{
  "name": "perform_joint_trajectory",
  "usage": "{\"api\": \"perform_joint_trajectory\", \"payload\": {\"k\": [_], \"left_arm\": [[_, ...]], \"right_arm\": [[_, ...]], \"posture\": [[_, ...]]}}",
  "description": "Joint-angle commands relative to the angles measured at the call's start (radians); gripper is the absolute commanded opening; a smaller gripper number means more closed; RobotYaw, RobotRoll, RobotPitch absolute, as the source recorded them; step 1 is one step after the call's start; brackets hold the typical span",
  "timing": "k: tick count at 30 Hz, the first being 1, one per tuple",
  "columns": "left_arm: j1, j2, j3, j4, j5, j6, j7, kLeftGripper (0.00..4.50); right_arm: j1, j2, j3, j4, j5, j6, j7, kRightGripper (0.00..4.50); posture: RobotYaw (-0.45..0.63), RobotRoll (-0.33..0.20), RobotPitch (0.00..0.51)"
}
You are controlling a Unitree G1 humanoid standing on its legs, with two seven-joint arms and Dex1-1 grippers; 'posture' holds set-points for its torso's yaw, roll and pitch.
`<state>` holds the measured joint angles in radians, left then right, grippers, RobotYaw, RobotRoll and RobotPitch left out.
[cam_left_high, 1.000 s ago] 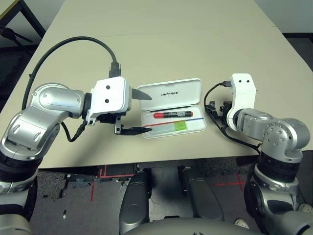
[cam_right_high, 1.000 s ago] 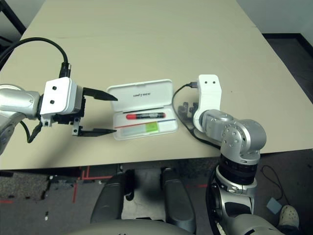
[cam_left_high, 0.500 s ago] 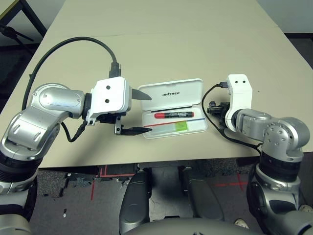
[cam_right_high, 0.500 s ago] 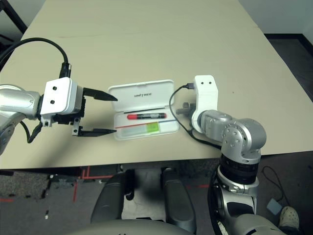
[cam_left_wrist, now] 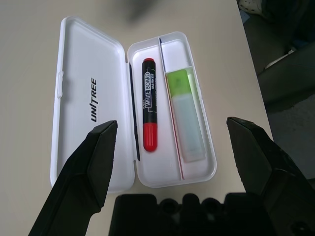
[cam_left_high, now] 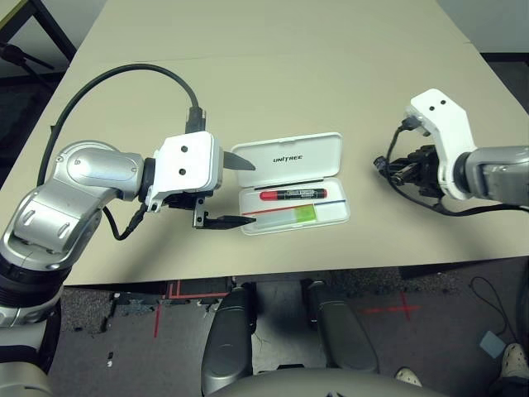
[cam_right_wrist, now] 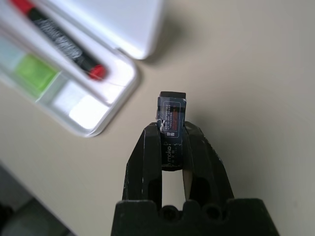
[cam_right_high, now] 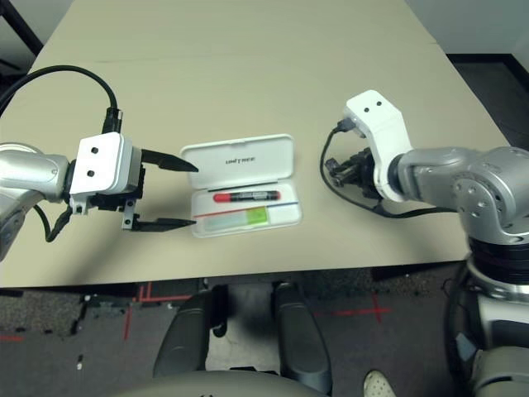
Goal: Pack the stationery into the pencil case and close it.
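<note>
Nearest the table's [cam_left_high: 347, 91] front edge, the pencil case [cam_left_high: 291, 184] lies open, its tray towards that edge and its lid, printed with lettering, folded back flat behind it; in the tray the pale bar with a green end [cam_left_wrist: 184, 110] sits on the front side of a thin red and blue line, and the red marker [cam_left_wrist: 150, 110] lies behind that line, next to the hinge; at the case's left end the left gripper [cam_left_high: 235, 191] hangs just beside it with its two black fingers spread wide, one by the lid and one by the tray, holding nothing; further back and well to the right of the case, the right gripper [cam_right_wrist: 172, 129] is raised over bare table with its fingers pinched together on a small dark piece [cam_right_wrist: 172, 114] that bears a label, only its far end standing out past the fingertips; the risks from here look to be these: the piece could twist or drop out on the way across and land on the table, and if it is let go high or too near the tray's right-hand wall it may bounce out or lodge on the rim, which would keep the lid from shutting flush
</note>
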<state>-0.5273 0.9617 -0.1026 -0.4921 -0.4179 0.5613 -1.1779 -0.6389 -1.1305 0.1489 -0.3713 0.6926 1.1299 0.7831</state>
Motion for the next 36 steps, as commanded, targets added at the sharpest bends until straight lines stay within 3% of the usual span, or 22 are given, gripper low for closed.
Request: {"api": "perform_joint_trajectory", "payload": {"k": [1, 7, 15, 23, 36], "left_arm": [[-0.002, 0.011, -0.021, 0.007, 0.014, -0.01, -0.015, 4.5], [-0.005, 0.012, -0.023, -0.001, 0.02, -0.005, -0.011, 4.5], [0.022, 0.025, -0.007, -0.032, 0.014, 0.018, 0.006, 4.5], [0.033, 0.031, -0.002, -0.049, 0.009, 0.031, 0.023, 4.5], [0.04, 0.034, -0.003, -0.062, 0.009, 0.041, 0.039, 4.5]], "right_arm": [[0.001, -0.047, 0.088, 0.071, -0.115, -0.259, 0.275, 0.29], [-0.06, -0.046, 0.174, 0.17, -0.254, -0.536, 0.616, 0.29], [-0.146, 0.089, 0.234, 0.344, -0.4, -0.723, 0.79, 0.29], [-0.152, 0.185, 0.258, 0.389, -0.438, -0.793, 0.831, 0.29], [-0.168, 0.343, 0.277, 0.539, -0.591, -0.951, 0.814, 0.29]], "posture": [[-0.04, 0.0, 0.222], [-0.01, 0.0, 0.219], [0.03, 0.0, 0.219], [0.04, 0.0, 0.216], [0.05, 0.0, 0.223]]}}
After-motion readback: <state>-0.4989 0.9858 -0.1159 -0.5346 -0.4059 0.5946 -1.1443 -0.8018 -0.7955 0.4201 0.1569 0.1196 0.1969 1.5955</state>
